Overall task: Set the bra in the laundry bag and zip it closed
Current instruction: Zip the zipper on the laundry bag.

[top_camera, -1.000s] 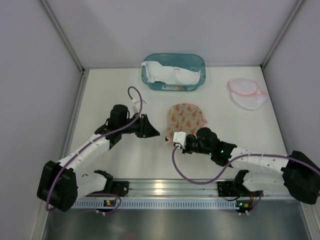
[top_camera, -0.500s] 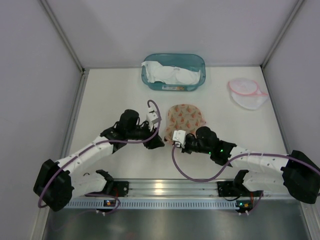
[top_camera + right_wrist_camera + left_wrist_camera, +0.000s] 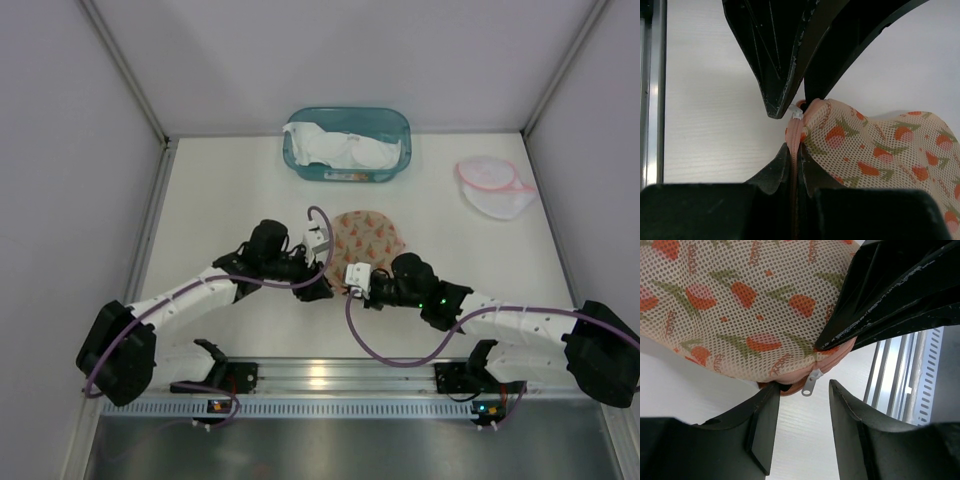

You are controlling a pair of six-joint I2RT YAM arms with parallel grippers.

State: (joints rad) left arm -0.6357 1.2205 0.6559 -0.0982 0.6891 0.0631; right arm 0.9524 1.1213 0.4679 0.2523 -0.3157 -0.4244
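Right gripper [image 3: 796, 155] pinches the pink zipper edge [image 3: 790, 133] of the tulip-print laundry bag [image 3: 372, 232] mid-table; left gripper [image 3: 804, 390] stands open astride the zipper pull [image 3: 810, 383], apparently not touching it.

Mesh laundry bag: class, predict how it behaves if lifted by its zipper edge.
Probably floppy: the mesh laundry bag is thin netting, bulging softly. Likely light, being mostly holes. Pinched at its seam by the right gripper, it should drape.
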